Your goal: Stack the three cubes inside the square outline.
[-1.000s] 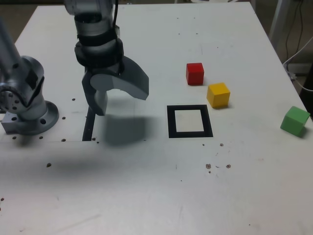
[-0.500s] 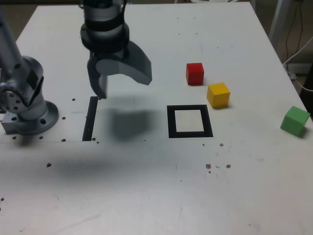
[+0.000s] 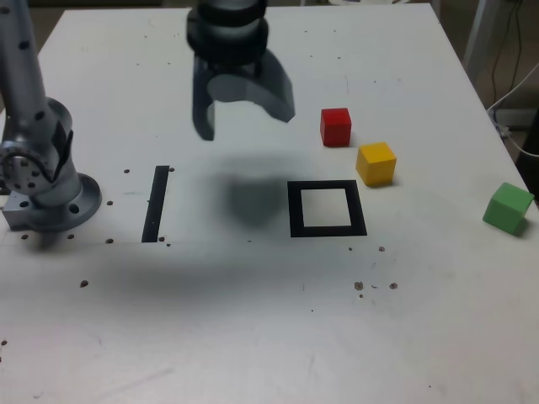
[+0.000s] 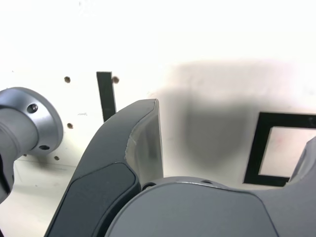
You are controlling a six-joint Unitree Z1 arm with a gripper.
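Centrally, thick black square outline [image 3: 327,209], white centre; empty

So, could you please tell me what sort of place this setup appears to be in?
Most likely a robotics lab bench. A white table has the arm's base bolted onto it, a taped square outline marks a target beside coloured test cubes such as the red cube, and cables hang past the table's edge.

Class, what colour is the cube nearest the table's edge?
Green, clearest in the exterior view.
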